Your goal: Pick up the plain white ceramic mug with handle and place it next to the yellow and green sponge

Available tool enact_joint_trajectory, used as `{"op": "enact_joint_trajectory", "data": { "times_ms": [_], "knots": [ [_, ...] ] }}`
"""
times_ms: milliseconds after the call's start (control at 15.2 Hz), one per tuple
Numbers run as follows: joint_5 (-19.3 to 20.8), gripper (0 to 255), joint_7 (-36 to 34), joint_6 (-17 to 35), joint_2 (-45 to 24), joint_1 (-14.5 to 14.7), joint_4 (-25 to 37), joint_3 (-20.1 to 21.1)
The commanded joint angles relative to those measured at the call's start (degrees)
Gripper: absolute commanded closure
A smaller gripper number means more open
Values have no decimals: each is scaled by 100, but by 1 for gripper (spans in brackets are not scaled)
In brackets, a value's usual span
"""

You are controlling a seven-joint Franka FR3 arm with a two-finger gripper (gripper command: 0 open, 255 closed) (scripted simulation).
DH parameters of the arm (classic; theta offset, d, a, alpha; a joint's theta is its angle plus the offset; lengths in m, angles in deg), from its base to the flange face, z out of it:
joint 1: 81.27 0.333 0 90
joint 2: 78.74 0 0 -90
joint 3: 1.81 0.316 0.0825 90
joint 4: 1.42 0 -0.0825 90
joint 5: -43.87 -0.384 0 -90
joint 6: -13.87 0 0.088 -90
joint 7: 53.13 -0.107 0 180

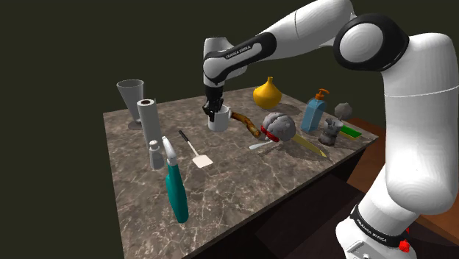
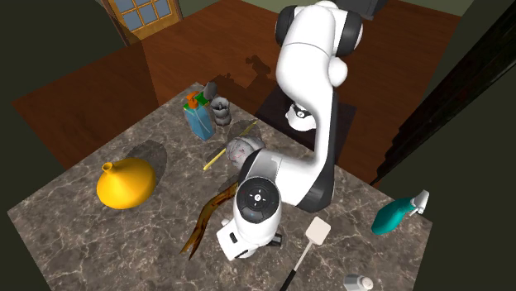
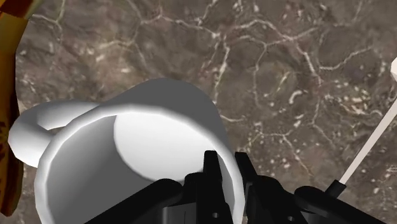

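white mug (image 3: 127, 146) | rim pinched between fingers (image 3: 215, 177) | brown stick (image 1: 246, 123) just beside | spatula (image 1: 193, 149) near

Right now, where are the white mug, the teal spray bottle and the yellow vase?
white mug (image 3: 140, 159), wrist view, inside of the cup
teal spray bottle (image 1: 176, 193), shoulder view, its teal body
yellow vase (image 2: 126, 183), second exterior view, its round belly

Setting: probably a home room. Marble-topped table (image 2: 78, 240) with household bottles; reddish wood floor (image 2: 198, 50); paned wooden door (image 2: 145, 11) at 11 o'clock, second exterior view.
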Motion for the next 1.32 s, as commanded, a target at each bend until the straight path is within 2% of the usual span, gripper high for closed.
{"op": "enact_joint_trajectory", "data": {
  "times_ms": [0,1254],
  "knots": [
    [-5,255,-9,-118,53,8,67,7],
    [-53,255,28,-1442,356,14,1089,30]
  ]
}}
